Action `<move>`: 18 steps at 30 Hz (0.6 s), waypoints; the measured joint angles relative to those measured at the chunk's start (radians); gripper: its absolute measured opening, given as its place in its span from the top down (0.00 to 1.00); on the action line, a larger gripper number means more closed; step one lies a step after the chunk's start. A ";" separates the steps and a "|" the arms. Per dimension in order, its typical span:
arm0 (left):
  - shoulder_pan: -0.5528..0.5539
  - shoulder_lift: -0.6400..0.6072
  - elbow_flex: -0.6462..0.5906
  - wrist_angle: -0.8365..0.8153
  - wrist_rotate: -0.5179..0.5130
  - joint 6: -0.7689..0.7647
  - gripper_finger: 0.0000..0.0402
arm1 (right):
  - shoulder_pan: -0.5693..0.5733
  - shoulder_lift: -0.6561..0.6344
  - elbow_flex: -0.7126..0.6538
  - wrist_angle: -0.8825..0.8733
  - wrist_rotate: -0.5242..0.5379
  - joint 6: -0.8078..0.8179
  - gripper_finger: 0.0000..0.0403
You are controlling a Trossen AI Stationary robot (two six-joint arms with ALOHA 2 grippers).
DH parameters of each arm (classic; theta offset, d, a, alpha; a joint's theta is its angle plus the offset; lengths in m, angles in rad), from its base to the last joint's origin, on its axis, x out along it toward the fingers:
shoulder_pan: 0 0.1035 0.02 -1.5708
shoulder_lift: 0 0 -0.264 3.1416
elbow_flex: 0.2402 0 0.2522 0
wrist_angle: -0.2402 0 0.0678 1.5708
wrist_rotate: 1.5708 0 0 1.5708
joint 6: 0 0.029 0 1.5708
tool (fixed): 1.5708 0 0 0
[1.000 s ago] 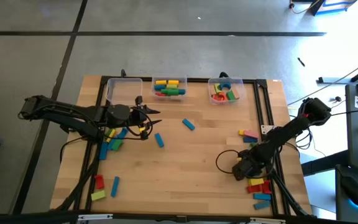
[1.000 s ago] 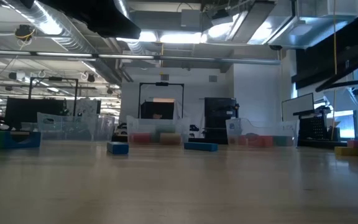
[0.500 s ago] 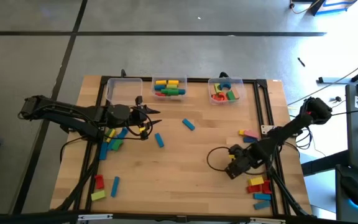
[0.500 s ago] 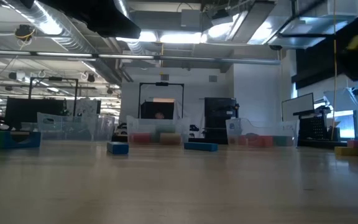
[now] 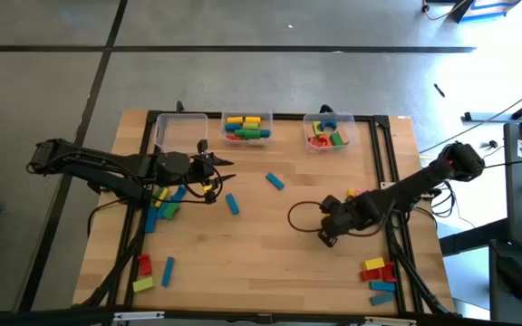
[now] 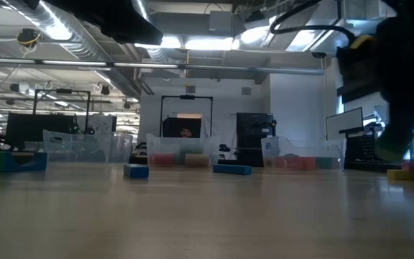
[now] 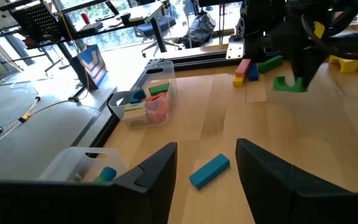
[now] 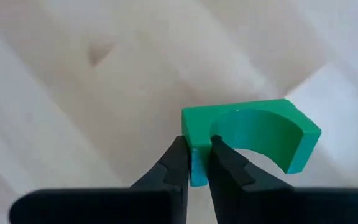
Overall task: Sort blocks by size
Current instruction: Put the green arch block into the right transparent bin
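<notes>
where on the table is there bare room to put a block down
Bare wood lies in the near middle, between the red, blue and yellow blocks at the near left corner and the right end effector, which holds a green arch block. Crowded: the block pile under the left end effector and the far bins.

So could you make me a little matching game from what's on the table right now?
Things:
1. right gripper
2. left gripper
3. left bin
4. middle bin

States:
A. open, holding nothing
B. looks empty
C. shut on a green arch block
D. holds several coloured blocks

Pairs: 1-C, 2-A, 3-B, 4-D
</notes>
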 joint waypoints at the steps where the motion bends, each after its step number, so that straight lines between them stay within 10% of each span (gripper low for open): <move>1: 0.000 0.000 0.000 0.000 0.000 0.000 0.60 | -0.012 0.000 0.000 0.000 0.017 -0.021 0.89; 18: 0.000 0.000 0.000 0.000 0.000 0.000 0.60 | -0.254 -0.001 0.052 0.003 0.148 -0.396 0.90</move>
